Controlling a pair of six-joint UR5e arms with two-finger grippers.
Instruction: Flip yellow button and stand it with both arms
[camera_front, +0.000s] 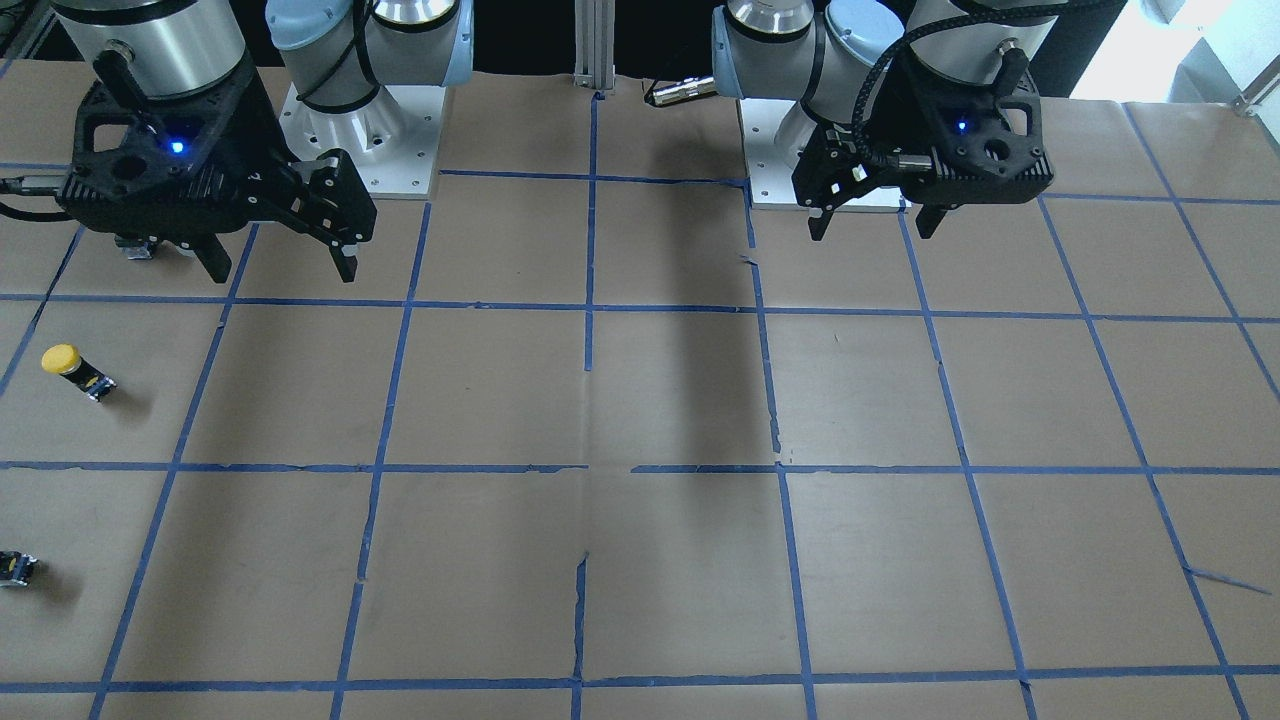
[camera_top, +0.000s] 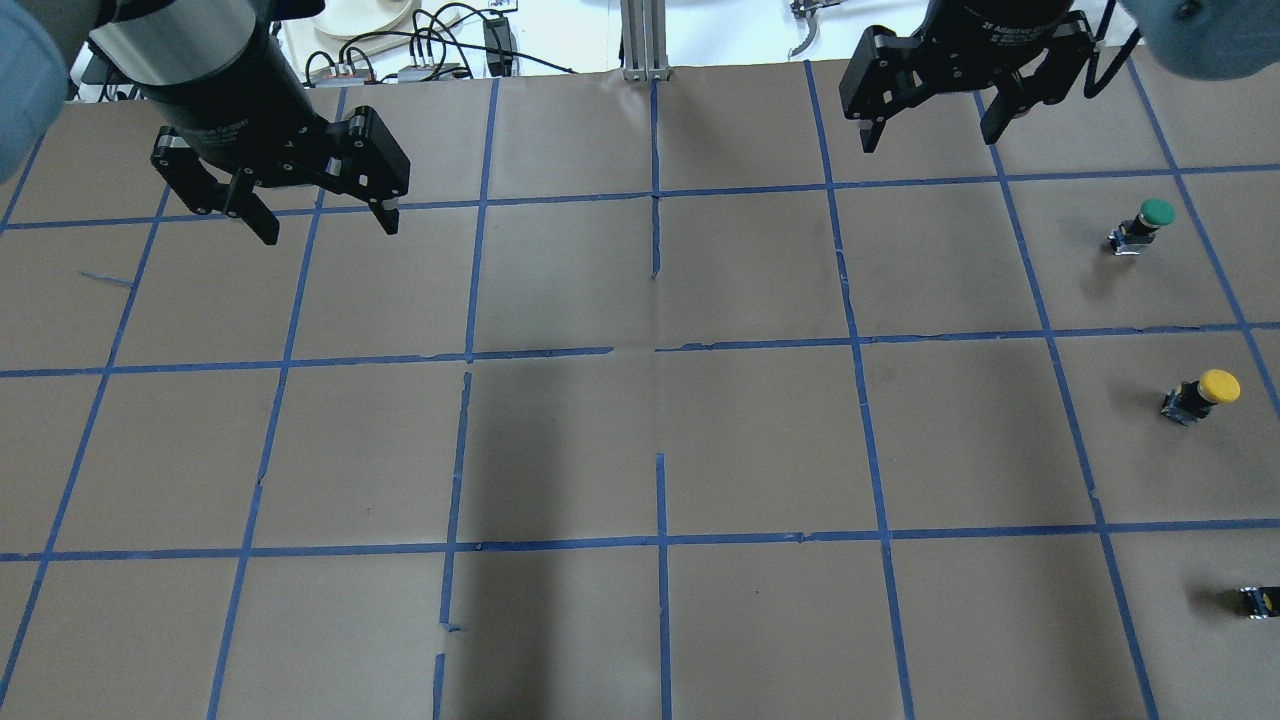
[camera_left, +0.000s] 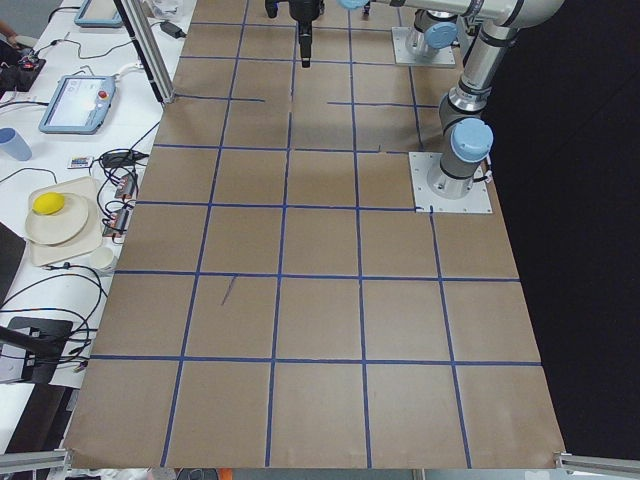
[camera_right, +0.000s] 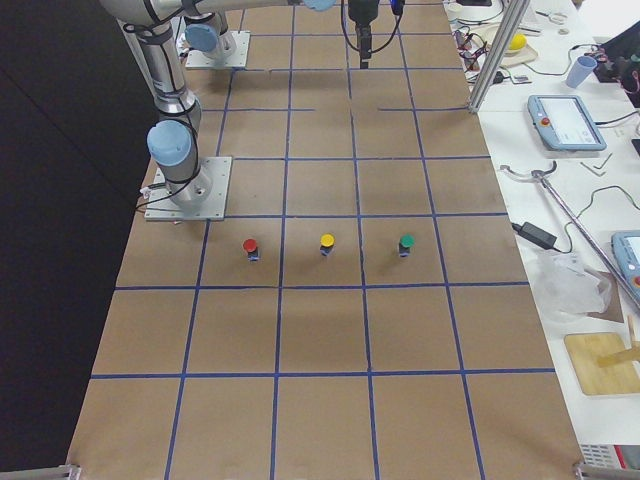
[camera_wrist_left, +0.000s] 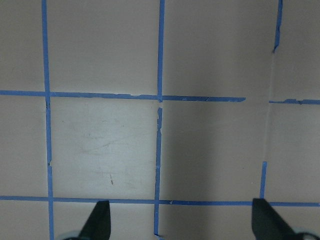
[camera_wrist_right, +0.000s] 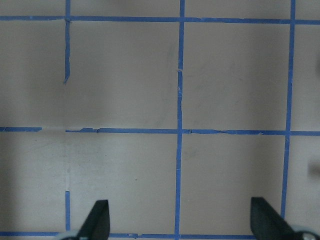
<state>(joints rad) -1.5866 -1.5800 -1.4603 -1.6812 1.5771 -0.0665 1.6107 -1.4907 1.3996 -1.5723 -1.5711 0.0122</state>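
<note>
The yellow button (camera_top: 1205, 392) sits on the brown paper at the table's right side, also in the front view (camera_front: 75, 370) and the right-side view (camera_right: 327, 243), where its yellow cap shows above its dark body. My right gripper (camera_top: 930, 135) is open and empty, high above the table's far side, well away from the button; it also shows in the front view (camera_front: 280, 268). My left gripper (camera_top: 330, 230) is open and empty over the far left, also in the front view (camera_front: 872, 228). Both wrist views show only open fingertips (camera_wrist_left: 100, 222) (camera_wrist_right: 100, 220) over bare paper.
A green-capped button (camera_top: 1145, 222) stands beyond the yellow one, and a red-capped one (camera_right: 250, 246) on its near side. A small dark part (camera_top: 1262, 600) shows at the right edge. Blue tape lines grid the brown paper (camera_top: 660, 440). Arm bases (camera_front: 360, 130) stand at the robot side.
</note>
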